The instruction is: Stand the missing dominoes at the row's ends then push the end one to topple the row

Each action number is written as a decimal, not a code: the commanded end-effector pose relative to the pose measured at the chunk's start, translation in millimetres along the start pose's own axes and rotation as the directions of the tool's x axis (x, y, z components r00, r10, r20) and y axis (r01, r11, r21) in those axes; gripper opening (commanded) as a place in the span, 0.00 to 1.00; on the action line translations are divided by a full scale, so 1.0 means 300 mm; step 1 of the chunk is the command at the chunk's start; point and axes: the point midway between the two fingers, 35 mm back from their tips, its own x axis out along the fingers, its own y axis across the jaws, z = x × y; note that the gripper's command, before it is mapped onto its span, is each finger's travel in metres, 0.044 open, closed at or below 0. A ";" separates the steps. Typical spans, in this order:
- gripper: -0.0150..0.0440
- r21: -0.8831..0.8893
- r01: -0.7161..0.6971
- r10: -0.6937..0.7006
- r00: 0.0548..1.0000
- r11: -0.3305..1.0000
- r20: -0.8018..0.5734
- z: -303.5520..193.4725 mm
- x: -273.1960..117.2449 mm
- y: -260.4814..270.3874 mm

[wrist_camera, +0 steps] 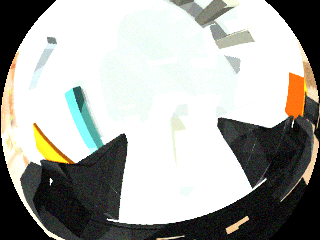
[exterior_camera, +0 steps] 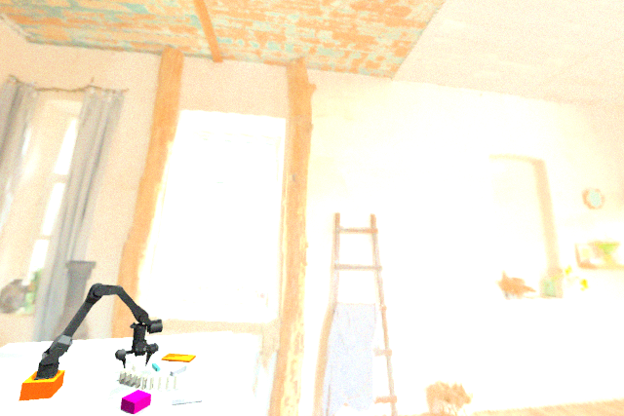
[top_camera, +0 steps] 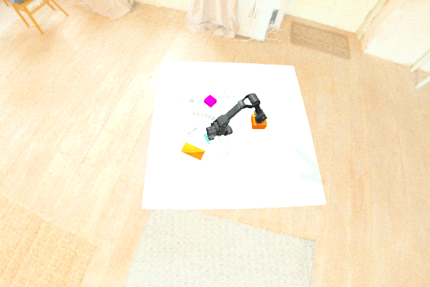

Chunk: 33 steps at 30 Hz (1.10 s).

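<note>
A curved row of small pale dominoes (top_camera: 205,115) (exterior_camera: 133,380) stands on the white table. Its near end domino (wrist_camera: 235,39) stands at the upper right of the wrist view. My gripper (exterior_camera: 136,364) (wrist_camera: 172,128) is open and empty, low over the table, with its fingers pointing down beside that end of the row. A narrow pale piece (wrist_camera: 178,131), seemingly a domino, shows between and beyond the open fingertips in the wrist view. It is washed out against the table, so its pose is hard to tell. The arm hides part of the area in the top view.
A cyan bar (top_camera: 207,138) (wrist_camera: 82,117), a yellow-orange block (top_camera: 193,150) (exterior_camera: 178,358) and a grey-white piece (top_camera: 192,130) (wrist_camera: 42,62) lie across from the magenta box (top_camera: 209,101) (exterior_camera: 136,401), with the row between. The arm's orange base (top_camera: 259,125) (exterior_camera: 42,387) is off to one side.
</note>
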 end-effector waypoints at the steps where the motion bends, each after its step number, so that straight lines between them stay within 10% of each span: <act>1: 1.00 -0.003 0.012 -0.012 1.000 1.000 0.003 0.002 0.020 -0.010; 4: 1.00 -0.003 0.012 -0.012 1.000 1.000 0.003 0.002 0.020 -0.010; 20: 0.30 -0.003 0.012 -0.012 1.000 1.000 0.003 0.002 0.020 -0.010; 33: 0.30 -0.003 0.012 -0.012 1.000 1.000 0.002 -0.011 -0.181 -0.001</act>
